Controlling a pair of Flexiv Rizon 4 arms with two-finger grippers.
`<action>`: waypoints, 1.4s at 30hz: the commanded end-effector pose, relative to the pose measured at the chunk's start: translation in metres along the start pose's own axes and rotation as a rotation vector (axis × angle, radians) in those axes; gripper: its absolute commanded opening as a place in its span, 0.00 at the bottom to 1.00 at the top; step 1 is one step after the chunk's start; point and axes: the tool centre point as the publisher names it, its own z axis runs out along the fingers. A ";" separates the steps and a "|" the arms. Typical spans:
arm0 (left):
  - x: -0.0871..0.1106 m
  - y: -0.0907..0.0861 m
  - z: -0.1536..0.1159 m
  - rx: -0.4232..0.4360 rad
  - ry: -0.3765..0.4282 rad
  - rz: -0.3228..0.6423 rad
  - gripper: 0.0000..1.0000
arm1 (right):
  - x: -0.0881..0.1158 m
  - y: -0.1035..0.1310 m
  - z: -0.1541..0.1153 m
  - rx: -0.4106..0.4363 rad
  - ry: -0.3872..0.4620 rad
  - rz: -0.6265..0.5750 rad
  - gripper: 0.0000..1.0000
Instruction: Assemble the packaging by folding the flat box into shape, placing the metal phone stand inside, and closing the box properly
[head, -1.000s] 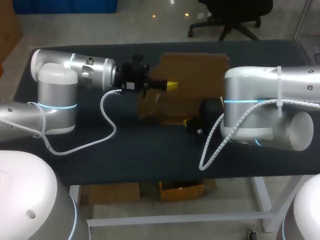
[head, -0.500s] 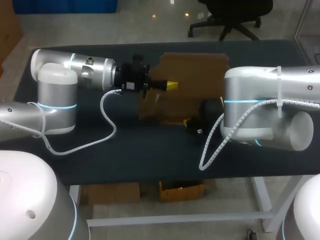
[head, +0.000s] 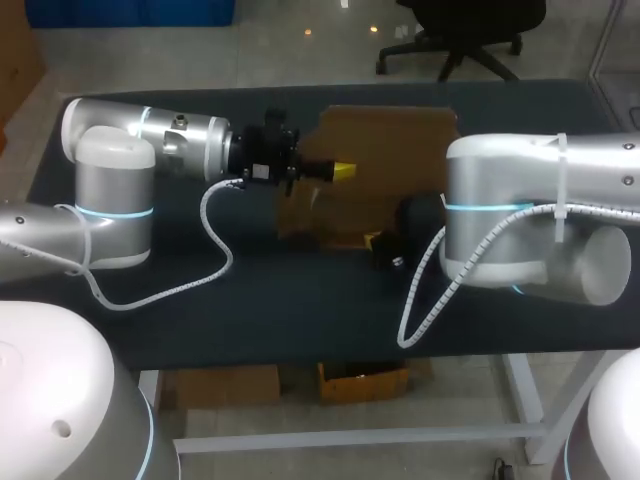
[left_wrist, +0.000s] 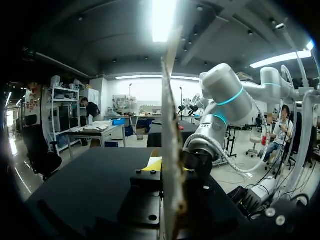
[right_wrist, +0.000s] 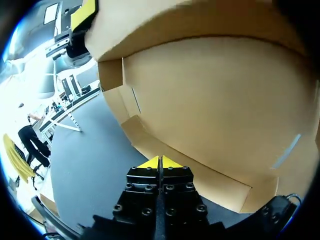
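1. Since a second ago the right arm (head: 520, 230) has edged slightly left in the head view. The brown box (head: 390, 140) lies mid-table (head: 200, 310), with the left gripper (head: 340, 170) on it and the right gripper (head: 383, 248) at its near edge.
2. Left wrist view: the fingers clamp a box panel (seen edge-on).
3. Right wrist view: the yellow tips are pressed together, holding nothing, just before a flap.
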 end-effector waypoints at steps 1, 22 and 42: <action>0.001 0.001 0.000 -0.001 -0.002 0.000 0.00 | 0.007 -0.005 -0.015 -0.030 -0.013 -0.004 0.00; 0.001 0.001 0.000 -0.001 -0.002 0.000 0.00 | 0.018 -0.018 -0.074 -0.046 0.011 -0.029 0.00; 0.001 0.001 0.000 -0.001 -0.002 0.000 0.00 | -0.010 -0.018 -0.132 0.018 0.078 -0.129 0.00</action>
